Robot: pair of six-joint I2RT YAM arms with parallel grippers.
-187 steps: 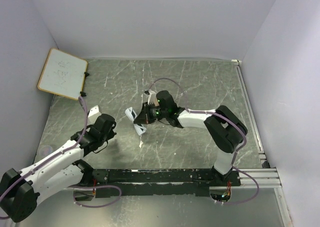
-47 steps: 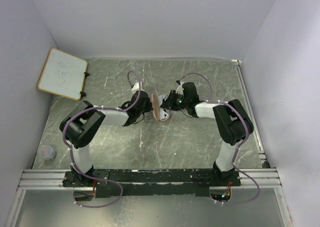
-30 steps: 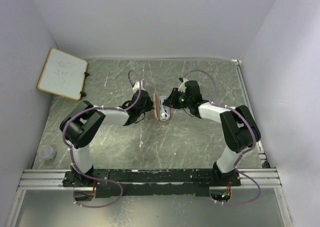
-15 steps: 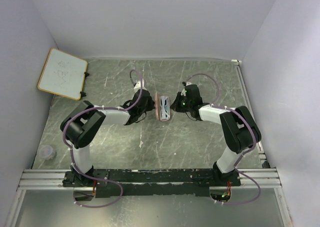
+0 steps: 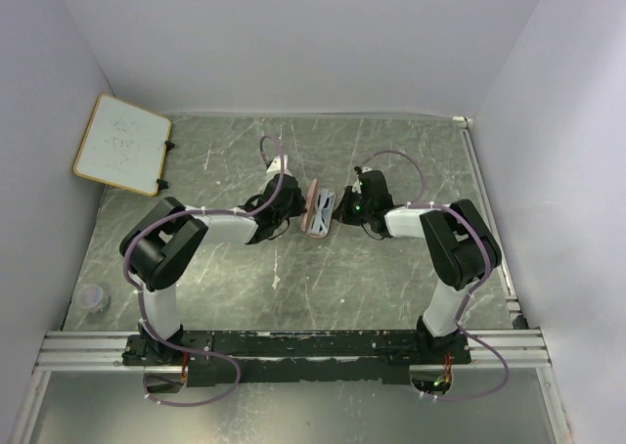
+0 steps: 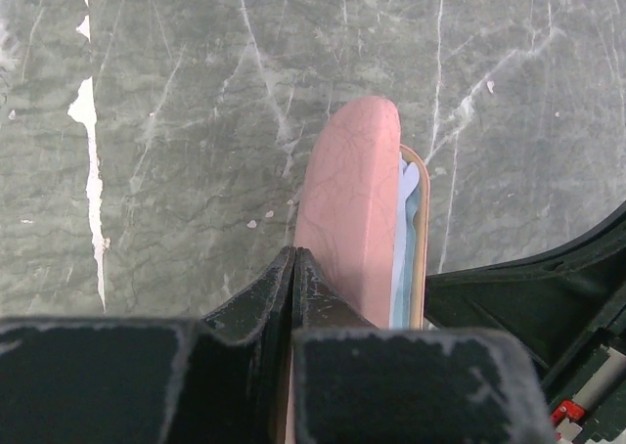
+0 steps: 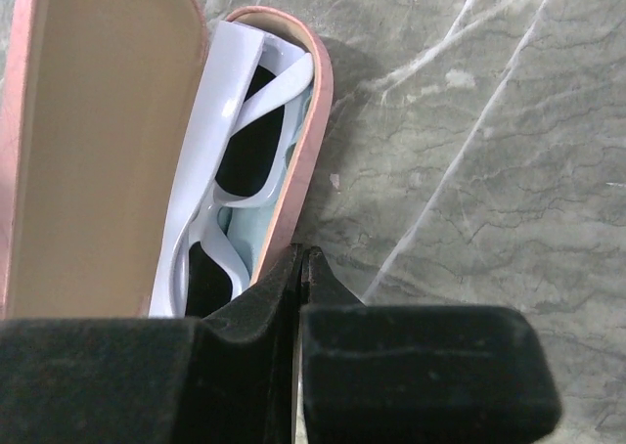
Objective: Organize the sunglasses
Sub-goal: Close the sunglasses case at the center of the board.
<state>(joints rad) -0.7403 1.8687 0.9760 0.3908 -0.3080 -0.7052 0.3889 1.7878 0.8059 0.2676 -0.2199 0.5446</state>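
Observation:
The white-framed sunglasses (image 7: 230, 199) lie folded inside a pink case (image 5: 313, 212) at the table's middle, on a light blue cloth (image 7: 245, 241). The case stands partly open, its tan-lined lid (image 7: 98, 141) raised on the left. My left gripper (image 6: 294, 253) is shut, its tips against the lid's pink outside (image 6: 352, 209). My right gripper (image 7: 301, 251) is also shut, with nothing between its fingers, its tips at the rim (image 7: 311, 141) of the shell that holds the sunglasses. From above, the left gripper (image 5: 296, 207) and right gripper (image 5: 339, 209) flank the case.
A small whiteboard (image 5: 122, 143) leans at the far left wall. A small round clear object (image 5: 91, 295) sits near the left front corner. The mounting rail (image 5: 293, 344) runs along the near edge, and walls close in three sides.
My right gripper has shut and settled low at the case's right rim. The case lid has tipped further toward the shell. The left gripper has stayed shut against the lid.

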